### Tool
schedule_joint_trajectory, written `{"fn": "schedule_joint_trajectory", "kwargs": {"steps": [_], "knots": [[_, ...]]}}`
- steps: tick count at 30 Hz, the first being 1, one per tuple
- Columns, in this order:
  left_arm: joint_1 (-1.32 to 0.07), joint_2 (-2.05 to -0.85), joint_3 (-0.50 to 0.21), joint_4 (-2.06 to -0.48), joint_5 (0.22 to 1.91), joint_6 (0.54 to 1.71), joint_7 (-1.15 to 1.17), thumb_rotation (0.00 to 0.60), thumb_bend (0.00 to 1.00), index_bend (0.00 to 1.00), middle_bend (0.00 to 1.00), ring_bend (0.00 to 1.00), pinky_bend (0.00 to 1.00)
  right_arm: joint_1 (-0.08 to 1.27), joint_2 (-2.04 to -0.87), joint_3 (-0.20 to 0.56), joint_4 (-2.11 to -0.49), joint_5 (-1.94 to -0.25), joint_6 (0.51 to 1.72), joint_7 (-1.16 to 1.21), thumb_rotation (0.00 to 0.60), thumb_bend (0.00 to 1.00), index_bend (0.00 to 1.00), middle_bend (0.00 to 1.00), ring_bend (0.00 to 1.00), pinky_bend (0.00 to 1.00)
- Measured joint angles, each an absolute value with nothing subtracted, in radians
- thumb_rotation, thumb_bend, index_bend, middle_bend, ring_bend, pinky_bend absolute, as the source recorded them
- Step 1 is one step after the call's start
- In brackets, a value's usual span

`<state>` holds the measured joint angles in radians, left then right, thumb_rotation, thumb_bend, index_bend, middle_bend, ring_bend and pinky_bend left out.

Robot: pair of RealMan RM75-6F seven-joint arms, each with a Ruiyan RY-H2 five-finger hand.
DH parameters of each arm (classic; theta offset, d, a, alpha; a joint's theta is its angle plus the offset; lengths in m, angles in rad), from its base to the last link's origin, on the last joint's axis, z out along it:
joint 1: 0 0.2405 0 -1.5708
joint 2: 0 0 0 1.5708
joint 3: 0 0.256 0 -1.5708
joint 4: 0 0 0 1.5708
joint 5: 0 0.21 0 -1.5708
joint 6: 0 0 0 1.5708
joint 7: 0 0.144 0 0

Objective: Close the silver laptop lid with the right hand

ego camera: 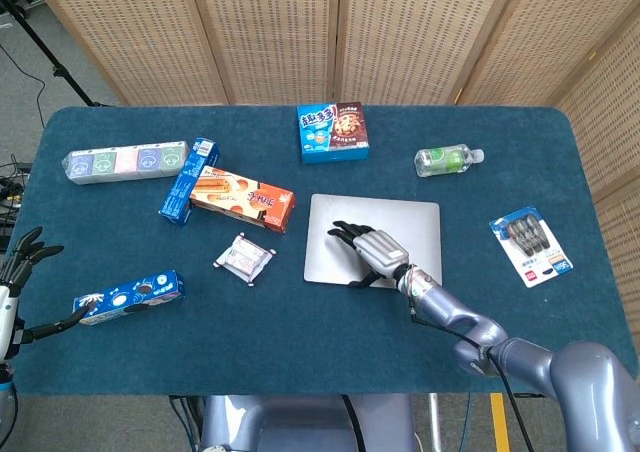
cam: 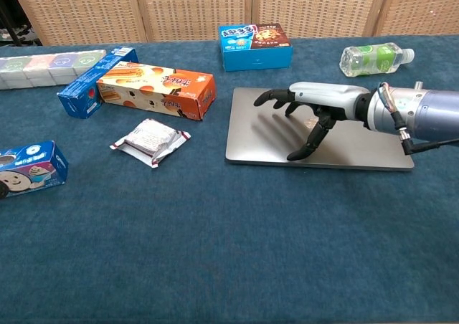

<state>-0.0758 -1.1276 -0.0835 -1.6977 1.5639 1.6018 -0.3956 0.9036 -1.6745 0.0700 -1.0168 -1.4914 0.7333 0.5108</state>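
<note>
Right hand (cam: 315, 105) spread over the closed silver laptop (cam: 373, 141), fingers (cam: 301, 152) touching

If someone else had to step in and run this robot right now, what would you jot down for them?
Right hand: fingers spread, over the silver laptop; at least one fingertip looks to touch the lid, and it holds nothing.
Left hand: open, at the table's left edge, beside the blue snack box, holding nothing.
Laptop: lid lies flat and looks closed, at mid-table.
Done: the closing, as far as the views show.
Left: probably only lifting the right hand away and checking that the lid is fully shut.
</note>
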Motion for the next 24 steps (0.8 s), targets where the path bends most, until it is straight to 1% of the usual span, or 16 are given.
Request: {"fn": "schedule_joint_trajectory", "kwargs": {"steps": [7,13,19,24], "knots": [[-0.076,-1.128,-0.084,-1.697,1.562,1.602,-0.397,0.600,0.01,0.24,0.10,0.15,0.19,0.903,-1.668,0.069,-1.021,-1.494,0.742,0.509,0.600,0.22,0.07,0.02,0.09,0.14],[-0.077,-1.130,-0.086,-1.695,1.557,1.600,-0.395,0.600,0.01,0.24,0.10,0.15,0.19,0.900,-1.610,0.084,-1.092,-1.491,0.771,0.455,0.600,0.22,0.07,0.01,0.08,0.14],[-0.077,-1.133,-0.086,-1.694,1.557,1.602,-0.391,0.600,0.01,0.24,0.10,0.15,0.19,0.874,-1.515,0.106,-1.243,-1.478,0.834,0.356,0.600,0.22,0.07,0.01,0.08,0.13],[-0.080,-1.138,-0.087,-1.688,1.545,1.589,-0.390,0.600,0.01,0.24,0.10,0.15,0.19,0.806,-1.416,0.113,-1.409,-1.479,0.968,0.282,0.600,0.22,0.07,0.01,0.08,0.13]]}}
